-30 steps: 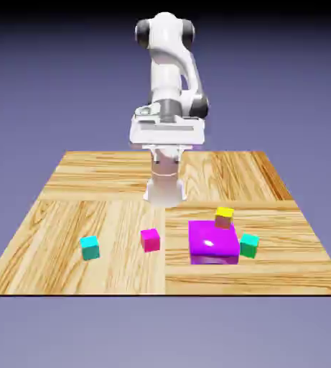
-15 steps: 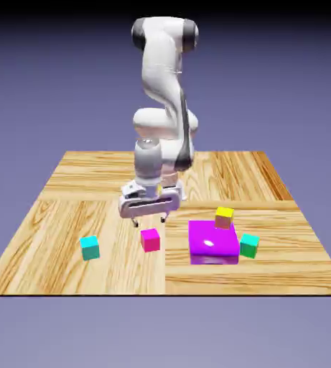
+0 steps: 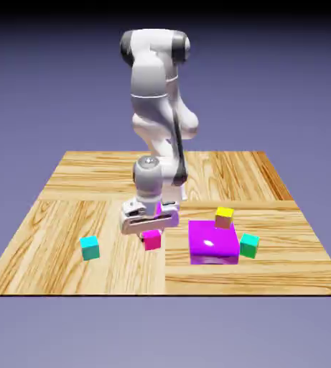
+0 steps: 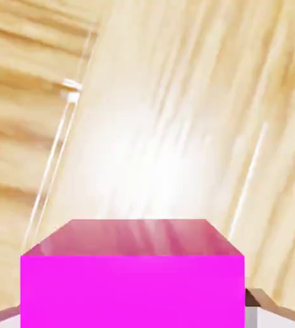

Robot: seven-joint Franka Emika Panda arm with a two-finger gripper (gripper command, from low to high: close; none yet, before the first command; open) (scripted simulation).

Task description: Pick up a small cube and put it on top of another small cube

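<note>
- Gripper (image 3: 151, 231) is down on the pink cube (image 3: 152, 241) in the exterior view, the hand right above it; in the hand view the pink cube (image 4: 132, 282) fills the bottom between the fingertips, so we read the jaws as clamped on it.
- We see the pink cube low over or on the table (image 3: 67, 187), near its front middle; we cannot tell whether it is lifted.
- The cyan cube (image 3: 90, 248) sits on the table toward the exterior view's left of the pink cube, apart from it and with nothing on top.
- On the exterior view's right of the pink cube lies the purple block (image 3: 213, 243), flat and glossy, much bigger than the cubes.
- A yellow-topped cube (image 3: 224, 217) shows at the block's far right corner; we cannot tell whether it rests on the block or behind it.
- A teal cube (image 3: 249, 246) stands just beside the block's right edge.
- We see no container here: no cube sits inside anything.
- In the hand view, pale wood grain fills everything above the pink cube, with a bright glare in the middle.
</note>
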